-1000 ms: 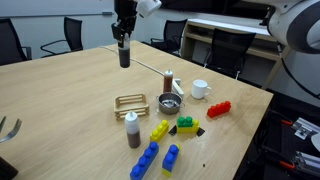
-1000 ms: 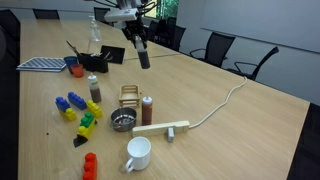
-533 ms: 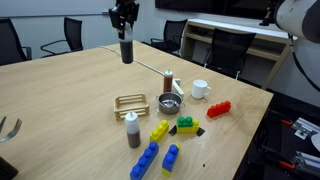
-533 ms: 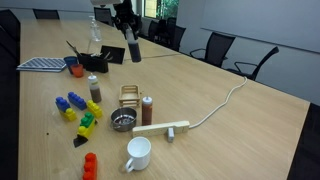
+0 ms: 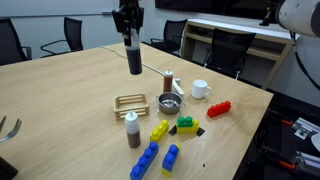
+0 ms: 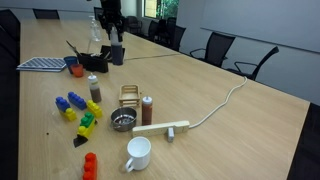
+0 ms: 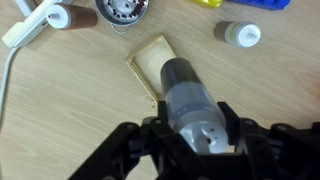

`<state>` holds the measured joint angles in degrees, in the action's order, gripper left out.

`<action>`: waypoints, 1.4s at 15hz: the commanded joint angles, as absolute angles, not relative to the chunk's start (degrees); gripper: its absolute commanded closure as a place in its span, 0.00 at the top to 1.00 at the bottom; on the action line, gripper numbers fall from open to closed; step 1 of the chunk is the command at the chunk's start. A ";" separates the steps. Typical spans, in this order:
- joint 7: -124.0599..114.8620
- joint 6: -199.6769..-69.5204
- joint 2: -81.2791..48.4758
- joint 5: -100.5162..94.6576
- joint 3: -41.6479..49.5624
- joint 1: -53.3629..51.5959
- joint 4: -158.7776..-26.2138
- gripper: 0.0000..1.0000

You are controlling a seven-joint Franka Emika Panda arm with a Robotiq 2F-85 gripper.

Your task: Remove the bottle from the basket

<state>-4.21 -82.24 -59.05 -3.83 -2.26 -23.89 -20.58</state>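
Observation:
My gripper [image 5: 130, 44] is shut on the bottle [image 5: 133, 60], which has a dark grey-black body and a pale grey cap, and holds it upright high above the table. In the wrist view the bottle [image 7: 188, 95] sits between my fingers [image 7: 195, 128], cap towards the camera. The basket [image 5: 131, 101], a low crate of wooden sticks, lies empty on the table below, and it also shows in the wrist view [image 7: 155, 62]. In an exterior view the gripper [image 6: 112, 38] holds the bottle [image 6: 117, 52] well above and beyond the basket [image 6: 131, 96].
Near the basket stand a round metal pot [image 5: 170, 103], two brown white-topped bottles [image 5: 132, 130] [image 5: 168, 80], a white mug [image 5: 200, 89] and several coloured toy bricks [image 5: 159, 131]. A white power strip [image 6: 163, 128] with a cable lies by the pot. Office chairs ring the table.
My gripper, still shut on the bottle, has moved sideways across the table and slightly higher. The basket and other objects have not moved.

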 commanded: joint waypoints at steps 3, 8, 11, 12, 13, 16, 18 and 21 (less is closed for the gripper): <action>-4.21 -81.51 -58.33 -2.62 -2.86 -24.03 -21.65 0.52; -4.21 -81.46 -58.30 -2.46 -3.01 -24.06 -21.66 0.52; -3.80 -80.66 -58.34 -2.19 -3.34 -24.17 -22.14 0.27; -3.65 -80.52 -58.32 -2.06 -3.51 -24.26 -22.43 0.27; -3.67 -79.73 -59.12 -1.99 -3.65 -24.59 -20.89 0.27; -4.02 -79.78 -57.90 -0.88 -4.84 -25.69 -21.91 0.27; -4.88 -78.97 -56.74 -0.43 -5.28 -26.87 -22.36 0.27; -4.58 -77.83 -55.70 -0.37 -5.85 -28.75 -22.60 0.27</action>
<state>-4.62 -79.82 -57.70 -1.16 -5.33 -28.11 -21.06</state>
